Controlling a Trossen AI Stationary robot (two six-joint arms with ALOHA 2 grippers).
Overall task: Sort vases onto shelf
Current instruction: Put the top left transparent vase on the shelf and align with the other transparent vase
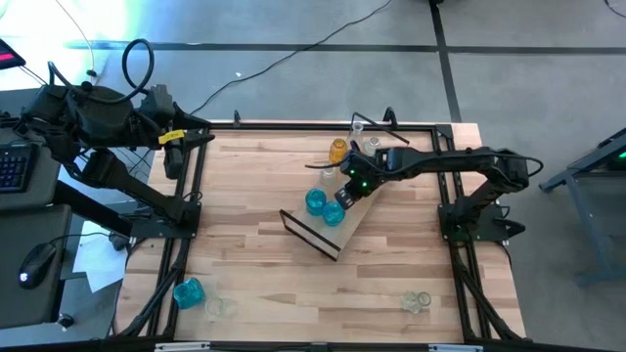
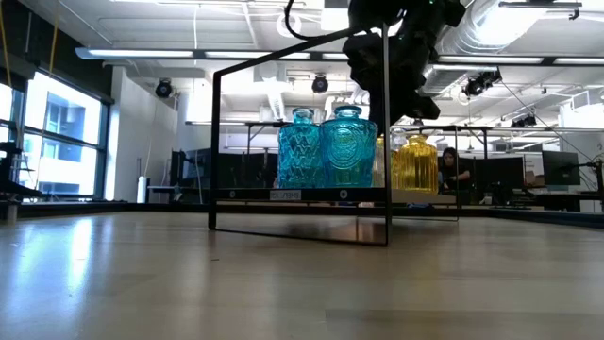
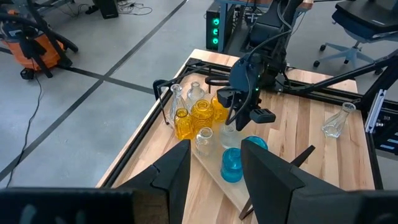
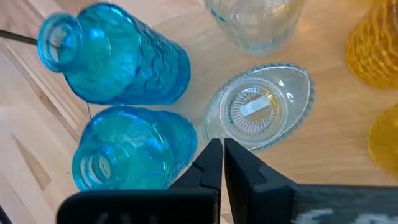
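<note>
The shelf lies slanted across the table's middle. On it stand two teal-blue vases, amber vases and clear ones, all upright on their bases. My right gripper is shut and points down between the nearer blue vase and a low clear vase. The fingertips stand at that vase's edge. Nothing is between the fingers. My left gripper waits open, raised over the table's far left corner. My right gripper's shut fingertips come from above at the low clear vase's rim, beside the blue vase. Whether they touch either one, I cannot tell.
Off the shelf, a blue vase and a clear one lie at the near left corner. Another clear vase is at the near right. The shelf's black wire frame rises at its near end. Black rails edge the table.
</note>
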